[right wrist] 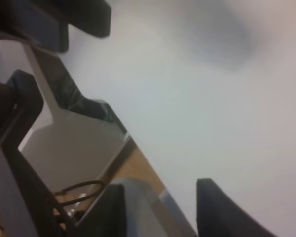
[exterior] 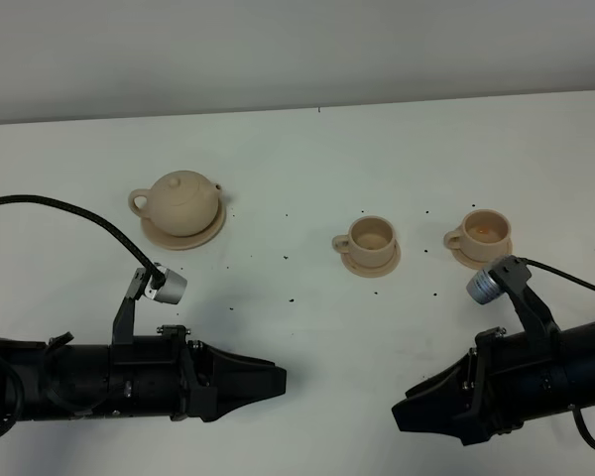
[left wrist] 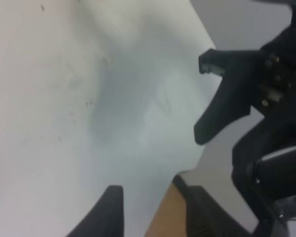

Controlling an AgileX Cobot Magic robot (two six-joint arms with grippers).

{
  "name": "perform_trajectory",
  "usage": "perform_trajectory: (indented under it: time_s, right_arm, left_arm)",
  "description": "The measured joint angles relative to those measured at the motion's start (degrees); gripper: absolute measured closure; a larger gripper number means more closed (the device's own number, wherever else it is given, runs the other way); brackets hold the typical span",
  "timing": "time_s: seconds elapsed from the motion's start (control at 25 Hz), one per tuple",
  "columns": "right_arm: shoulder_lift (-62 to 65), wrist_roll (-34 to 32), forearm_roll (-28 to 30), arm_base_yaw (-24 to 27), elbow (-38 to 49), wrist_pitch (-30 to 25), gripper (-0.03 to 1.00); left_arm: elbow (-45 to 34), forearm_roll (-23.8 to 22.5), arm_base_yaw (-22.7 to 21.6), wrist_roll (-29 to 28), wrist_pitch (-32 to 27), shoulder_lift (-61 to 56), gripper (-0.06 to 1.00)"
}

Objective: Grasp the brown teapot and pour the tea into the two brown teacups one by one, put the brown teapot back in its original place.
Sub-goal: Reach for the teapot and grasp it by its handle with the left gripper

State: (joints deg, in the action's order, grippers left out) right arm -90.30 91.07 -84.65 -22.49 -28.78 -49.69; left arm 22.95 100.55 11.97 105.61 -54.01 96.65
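Observation:
The brown teapot [exterior: 183, 201] stands upright on its wide saucer, the original place [exterior: 210, 234], at the back left of the white table. The two brown teacups sit on their small saucers to the right, one near the middle [exterior: 370, 238] and one further right [exterior: 482, 230]. My left gripper [exterior: 278, 382] lies low at the front left, well in front of the teapot. Its fingers [left wrist: 111, 212] stand apart with nothing between them. My right gripper [exterior: 402, 412] lies at the front right, in front of the cups. Its fingers [right wrist: 222, 212] are also apart and empty.
Small dark specks dot the white table [exterior: 297, 149] between the teapot and the cups. The two grippers point at each other along the table's front edge [left wrist: 187, 168], with a gap between their tips. A grey wall runs behind the table.

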Motion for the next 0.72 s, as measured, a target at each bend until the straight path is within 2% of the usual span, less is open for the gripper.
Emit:
perform_trajectory:
  time_s: [0.12,0.24,0.4,0.56,0.72]
  right_arm:
    - [2.6,-0.2,0.4,0.0,-1.2,3.1,0.62]
    - [7.7,-3.0,2.1,0.0,-2.6,8.9,0.62]
    - [15.9,-12.6,10.7,0.0,-3.0,18.4,0.62]
    - [24.5,-29.9,28.4,0.0,-3.0,23.0,0.62]
    - [32.3,-54.3,50.7,0.0,-3.0,22.6,0.62]
  left_arm:
    - [0.0,0.0,0.0,2.3,-0.1,0.0,0.62]
    - [0.0,0.0,0.0,4.0,-0.3,0.0,0.62]
    - [0.5,0.0,0.0,5.6,-0.4,0.0,0.62]
    - [2.5,0.0,0.0,5.9,-0.4,0.0,0.62]
    - [4.7,0.0,0.0,6.0,-0.4,0.0,0.62]
